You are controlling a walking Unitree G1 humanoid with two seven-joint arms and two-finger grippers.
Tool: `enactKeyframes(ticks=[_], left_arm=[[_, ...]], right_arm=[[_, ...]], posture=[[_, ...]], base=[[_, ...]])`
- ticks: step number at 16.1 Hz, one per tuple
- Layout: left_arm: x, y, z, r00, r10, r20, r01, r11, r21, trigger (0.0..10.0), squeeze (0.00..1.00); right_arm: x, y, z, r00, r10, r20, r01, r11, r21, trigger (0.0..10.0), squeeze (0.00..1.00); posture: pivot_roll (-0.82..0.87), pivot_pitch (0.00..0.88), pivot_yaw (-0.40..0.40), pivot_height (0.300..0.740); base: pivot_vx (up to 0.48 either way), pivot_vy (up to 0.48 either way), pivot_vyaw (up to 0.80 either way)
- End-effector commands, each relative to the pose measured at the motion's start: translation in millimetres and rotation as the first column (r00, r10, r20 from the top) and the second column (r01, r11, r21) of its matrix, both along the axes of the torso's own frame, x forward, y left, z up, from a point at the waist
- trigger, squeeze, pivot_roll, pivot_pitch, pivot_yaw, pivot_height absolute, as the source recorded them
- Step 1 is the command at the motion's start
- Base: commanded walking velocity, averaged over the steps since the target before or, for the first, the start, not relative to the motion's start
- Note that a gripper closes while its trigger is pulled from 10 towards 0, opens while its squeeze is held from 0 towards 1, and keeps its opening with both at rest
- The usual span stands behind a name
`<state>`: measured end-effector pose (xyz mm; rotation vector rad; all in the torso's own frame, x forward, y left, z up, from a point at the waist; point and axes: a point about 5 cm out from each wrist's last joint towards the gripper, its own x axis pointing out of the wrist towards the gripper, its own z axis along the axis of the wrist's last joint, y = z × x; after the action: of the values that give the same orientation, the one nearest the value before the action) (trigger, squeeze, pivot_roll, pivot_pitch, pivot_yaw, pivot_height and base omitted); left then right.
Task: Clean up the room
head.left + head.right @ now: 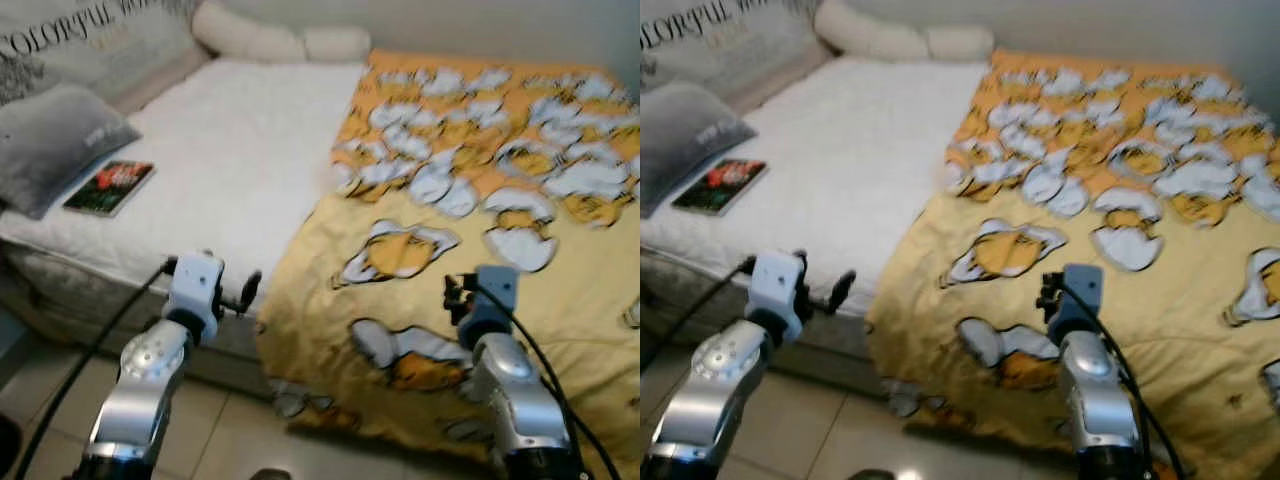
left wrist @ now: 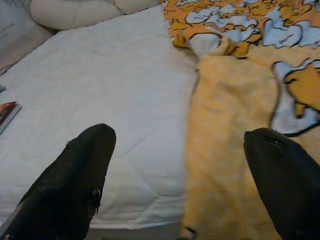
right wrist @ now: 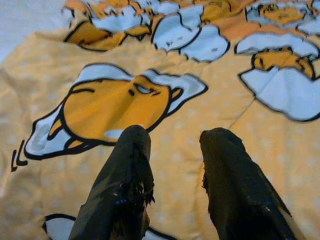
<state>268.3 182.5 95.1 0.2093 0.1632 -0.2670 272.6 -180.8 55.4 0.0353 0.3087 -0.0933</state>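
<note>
Blurred at quilt (image 1: 470,270) edge; left gripper (image 2: 180,165) spread wide, right gripper (image 3: 172,150) slightly parted; book (image 1: 110,187) beside pillow (image 1: 50,140).

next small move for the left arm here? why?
Probably ease the left gripper forward and down onto the yellow blanket edge. Its fingers are open wide, straddling the seam where the blanket meets the bare white mattress, and the blanket covers only the right half of the bed.

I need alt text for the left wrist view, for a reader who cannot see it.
Two black fingers of the open left gripper point at a bed, where a white mattress cover meets a yellow cartoon-print blanket. A cream pillow lies at the far end.
</note>
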Motion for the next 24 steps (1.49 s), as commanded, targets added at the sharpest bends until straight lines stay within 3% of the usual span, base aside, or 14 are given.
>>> enactKeyframes(ticks=[1, 12, 18, 19, 20, 24], left_arm=[[1.0, 6.8, 0, 0.999, 0.032, 0.004, -0.033, 0.999, 0.015, 10.0, 0.0], [1.4, 11.1, 0, 0.997, 0.067, 0.022, -0.068, 0.998, 0.015, 10.0, 0.0], [-5.2, 6.7, -1, 0.995, 0.097, 0.033, -0.096, 0.995, -0.027, 10.0, 0.0], [-5.4, 5.0, 0, 0.995, 0.094, 0.034, -0.093, 0.995, -0.039, 10.0, 0.0], [-5.5, 2.4, 1, 0.995, 0.089, 0.038, -0.087, 0.995, -0.043, 10.0, 0.0], [-6.2, 1.1, 2, 0.994, 0.106, 0.039, -0.104, 0.993, -0.062, 10.0, 0.0]], right_arm=[[4.5, 7.4, 5, 1.0, 0.016, 0.02, -0.016, 1.0, 0.007, 10.0, 0.0], [4.8, 7.6, 8, 0.999, 0.009, 0.034, -0.01, 1.0, 0.008, 10.0, 0.0], [9.8, 18.7, 14, 0.992, 0.112, 0.056, -0.112, 0.994, -0.013, 10.0, 0.01], [10.7, 21.1, 14, 0.988, 0.141, 0.057, -0.139, 0.99, -0.025, 10.0, 1.0], [11.3, 31.5, 17, 0.973, 0.222, 0.071, -0.221, 0.975, -0.022, 10.0, 1.0], [13.0, 44.0, 19, 0.942, 0.327, 0.077, -0.327, 0.945, -0.017, 10.0, 1.0]], posture=[[0.12, 0.0, 0.053, 0.74], [0.12, 0.0, 0.049, 0.74], [0.13, 0.0, 0.032, 0.74], [0.13, 0.0, 0.03, 0.74], [0.14, 0.0, 0.027, 0.74], [0.15, 0.0, 0.022, 0.74]], base=[[0.0, 0.394, -0.8], [0.0, 0.396, -0.8], [0.0, 0.176, 0.0], [0.0, 0.0, 0.0], [0.0, 0.0, 0.8], [0.0, 0.0, 0.8]])
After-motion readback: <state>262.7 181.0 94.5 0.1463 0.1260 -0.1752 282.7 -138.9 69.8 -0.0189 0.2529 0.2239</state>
